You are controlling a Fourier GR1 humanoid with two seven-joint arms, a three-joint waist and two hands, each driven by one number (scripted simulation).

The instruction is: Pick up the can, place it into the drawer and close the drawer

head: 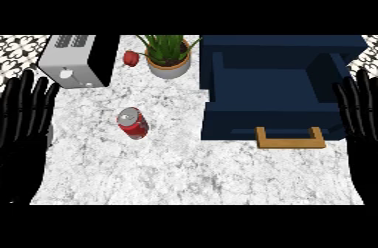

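Can: red with a silver top; stands on the counter, left of centre; nothing touches it; well apart from both hands
Drawer: dark blue, open, on the right side of the counter; its inside shows and nothing can be seen in it; the can lies outside it, to its left
Handle: wooden, U-shaped, on the drawer's near front face
Left hand: at the left edge; fingers straight and pointing up, wide, holding nothing; resting beside the counter's left side, near the toaster's front
Right hand: at the right edge; fingers straight and up, wide, holding nothing; shows in front of the drawer's right side
Toaster: silver with black sides, at the far left of the counter; slots on top
Plant: green leaves in a pale pot with an orange rim; at the far edge, between toaster and drawer
Red thing: small, just left of the pot; cannot tell what it is
Counter: white and grey marble
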